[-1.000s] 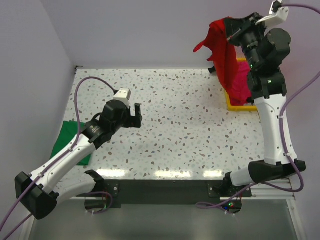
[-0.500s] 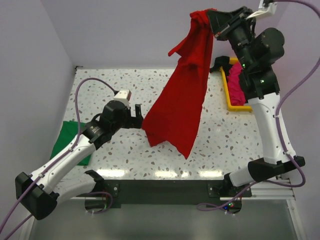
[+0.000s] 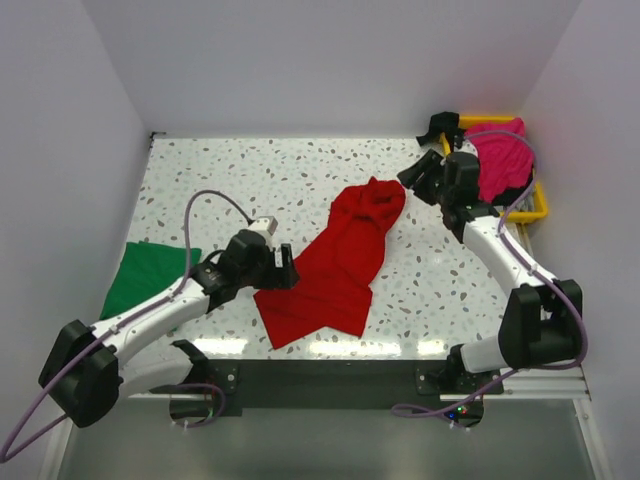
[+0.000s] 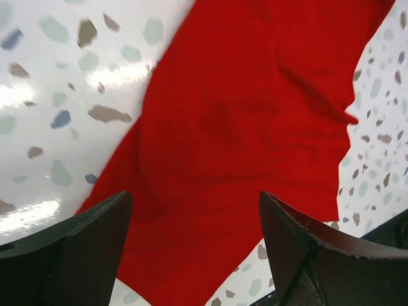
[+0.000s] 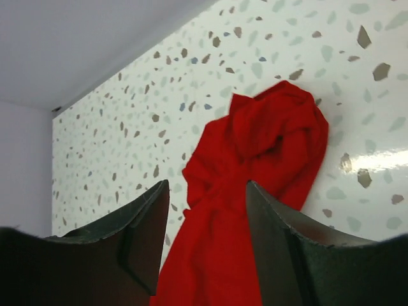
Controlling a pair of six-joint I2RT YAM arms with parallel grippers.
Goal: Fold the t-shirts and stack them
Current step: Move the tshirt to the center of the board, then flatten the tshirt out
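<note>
The red t-shirt (image 3: 340,260) lies crumpled in a long diagonal strip on the speckled table, its bunched end (image 5: 280,131) toward the back right. My left gripper (image 3: 283,268) is open, low over the shirt's near left edge; red cloth (image 4: 255,127) fills the space between and beyond its fingers (image 4: 83,248). The right gripper (image 3: 415,178) is open beside the bunched end, nothing in its jaws (image 5: 207,191). A green t-shirt (image 3: 150,275) lies flat at the left edge. The magenta t-shirt (image 3: 500,165) is heaped in the yellow tray (image 3: 540,205).
The tray stands at the back right corner against the wall, with a black object (image 3: 437,125) at its rear left. Walls close the table at left, back and right. Both arm bases sit on the dark rail (image 3: 330,375) at the near edge.
The right arm swung down from high up, carrying the red t-shirt across, and opened; the shirt now lies on the table. The left gripper moved down and right to the shirt's edge.
</note>
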